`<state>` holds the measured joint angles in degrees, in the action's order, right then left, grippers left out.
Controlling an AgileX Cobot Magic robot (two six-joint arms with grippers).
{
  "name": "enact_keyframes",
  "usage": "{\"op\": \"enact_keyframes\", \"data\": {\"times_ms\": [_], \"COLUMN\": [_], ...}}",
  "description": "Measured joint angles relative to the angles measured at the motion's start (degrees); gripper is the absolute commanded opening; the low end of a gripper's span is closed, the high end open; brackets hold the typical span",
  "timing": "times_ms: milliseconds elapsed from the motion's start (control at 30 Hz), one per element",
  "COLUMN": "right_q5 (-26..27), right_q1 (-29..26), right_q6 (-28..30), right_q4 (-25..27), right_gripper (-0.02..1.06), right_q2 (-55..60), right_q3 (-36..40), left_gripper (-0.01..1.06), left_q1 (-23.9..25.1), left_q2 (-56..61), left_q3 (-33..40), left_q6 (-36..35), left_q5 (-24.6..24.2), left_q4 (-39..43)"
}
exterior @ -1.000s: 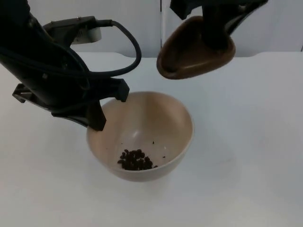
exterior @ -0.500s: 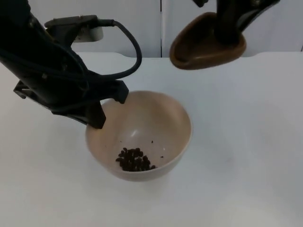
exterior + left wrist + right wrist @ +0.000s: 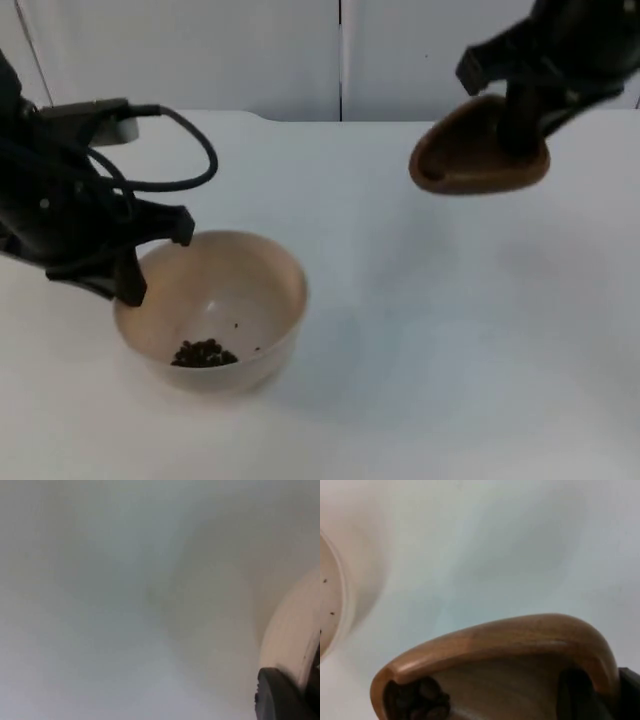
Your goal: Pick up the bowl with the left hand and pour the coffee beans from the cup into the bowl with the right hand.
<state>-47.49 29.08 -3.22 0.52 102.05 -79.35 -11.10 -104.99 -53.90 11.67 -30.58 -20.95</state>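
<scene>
- Left pincer (image 3: 125,262): at the left of the worktop (image 3: 420,330), clamped on the left rim of the bowl, one finger inside the rim and one outside. Its black arm reaches in from the far left.
- Bowl (image 3: 225,300): cream-coloured, upright, near-left part of the worktop, under the left pincer. Whether its base touches the worktop or hangs just above it, I cannot tell; a soft shadow lies to its right.
- Coffee beans (image 3: 203,353): small dark heap in the bottom of the bowl, toward its near side. A few single specks sit on the inner wall to the right of the heap.
- Left wrist view: the pale curved bowl wall (image 3: 292,630) beside a black fingertip (image 3: 282,697), white worktop (image 3: 125,605) beyond.
- Worktop middle: bare white surface between bowl and cup; the two are well apart.
- Cup (image 3: 480,160): brown, wooden-looking, held in the air at the far right, tipped over so its mouth faces left and toward the camera.
- Right pincer (image 3: 520,125): far right, closed on the cup's rim, one finger reaching inside the cup. Arm comes in from the far right corner.
- Right wrist view: brown cup rim (image 3: 520,640) close up, with a few dark beans (image 3: 420,697) lodged inside it at one end; the edge of the bowl (image 3: 335,605) with specks on its wall lies off to the side, apart from the cup.
- Grey partition wall (image 3: 250,55): along the far edge of the worktop.
</scene>
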Motion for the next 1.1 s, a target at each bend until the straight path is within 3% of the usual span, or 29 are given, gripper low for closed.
{"op": "enact_keyframes", "data": {"times_ms": [167,333,833,967,1100], "right_q5": [6.8,10.2,16.6,17.7,18.3], "right_q1": [-3.1,-4.9,-5.0,-5.0,-5.4], "right_q6": [-1.7,-2.1,-4.4,-8.0,-9.7], "right_q4": [0.9,1.0,0.8,-3.3,-4.2], "right_gripper": [0.00,0.00,0.00,0.00,0.00], "right_q2": [0.6,3.3,10.2,11.2,13.3], "right_q3": [6.3,8.8,9.2,9.2,9.2], "left_gripper": [0.00,0.00,0.00,0.00,0.00], "left_q1": [0.4,0.4,0.4,0.4,0.4], "left_q2": [-3.4,-4.8,-5.1,-5.1,-4.5], "left_q3": [-0.1,-0.6,-0.6,-0.6,-0.6], "left_q6": [0.9,1.2,1.2,1.2,1.2], "left_q5": [1.2,1.7,1.8,1.8,1.8], "left_q4": [-0.5,-1.2,-1.3,-1.3,-1.3]}}
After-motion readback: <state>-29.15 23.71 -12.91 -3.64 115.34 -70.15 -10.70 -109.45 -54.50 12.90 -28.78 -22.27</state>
